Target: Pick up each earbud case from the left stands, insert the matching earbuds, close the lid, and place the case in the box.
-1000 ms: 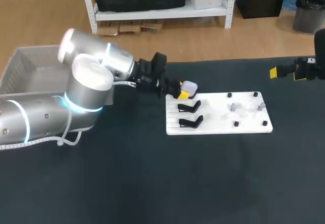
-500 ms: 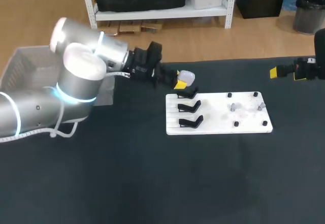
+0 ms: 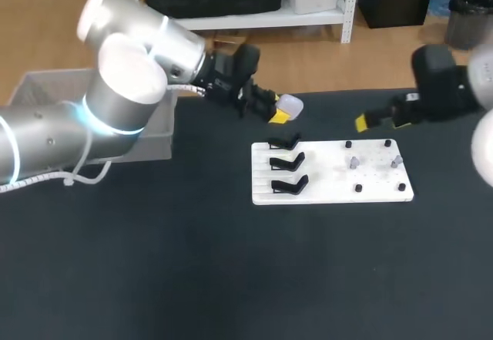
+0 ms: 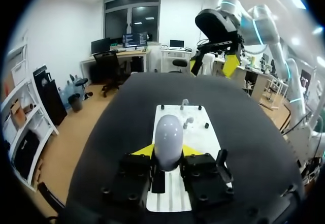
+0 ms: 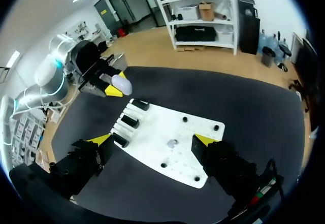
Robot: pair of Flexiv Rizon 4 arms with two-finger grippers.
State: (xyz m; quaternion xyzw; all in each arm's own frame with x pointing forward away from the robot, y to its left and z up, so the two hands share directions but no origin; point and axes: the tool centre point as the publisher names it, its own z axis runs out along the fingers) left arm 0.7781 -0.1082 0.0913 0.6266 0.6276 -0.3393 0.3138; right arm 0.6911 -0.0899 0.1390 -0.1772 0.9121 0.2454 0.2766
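Observation:
A pale lavender earbud case (image 3: 289, 107) hangs in the air behind the white board (image 3: 377, 186), with my left gripper (image 3: 279, 112) shut on it. In the left wrist view the case (image 4: 168, 141) stands upright between the yellow fingertips (image 4: 143, 150). Three black stands (image 3: 286, 160) at the board's left end are empty. Small earbuds (image 3: 353, 163) lie in the board's right half among dark pegs. My right gripper (image 3: 377, 120) hovers open just behind the board's right part. In the right wrist view it (image 5: 152, 140) spans the board (image 5: 152, 155), with the earbuds (image 5: 172, 143) ahead of it.
A grey mesh box (image 3: 38, 97) stands at the table's far left, partly hidden behind my left arm. The dark table top stretches wide in front of the board.
My left gripper has lifted the case off the rearmost stand and carried it up. My right arm has swung in from the right edge to just behind the board.

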